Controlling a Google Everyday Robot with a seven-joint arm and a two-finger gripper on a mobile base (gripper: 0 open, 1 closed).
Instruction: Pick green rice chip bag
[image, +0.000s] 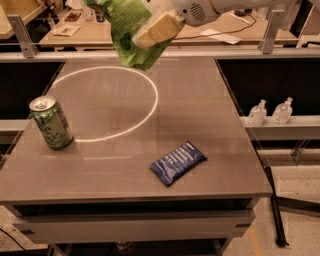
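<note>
The green rice chip bag (125, 27) is a crumpled light-green foil bag with darker green markings. It hangs in the air at the top of the camera view, well above the far half of the table. My gripper (152, 31) is shut on it, one tan finger (159, 29) lying across the bag's front. The white arm reaches in from the upper right. The top of the bag is cut off by the frame edge.
A grey table (200, 115) carries an upright green drink can (50, 122) at the left and a flat dark-blue packet (177, 162) near the front. A bright ring of light (150, 107) lies on the tabletop. Two small bottles (272, 111) stand on a shelf at the right.
</note>
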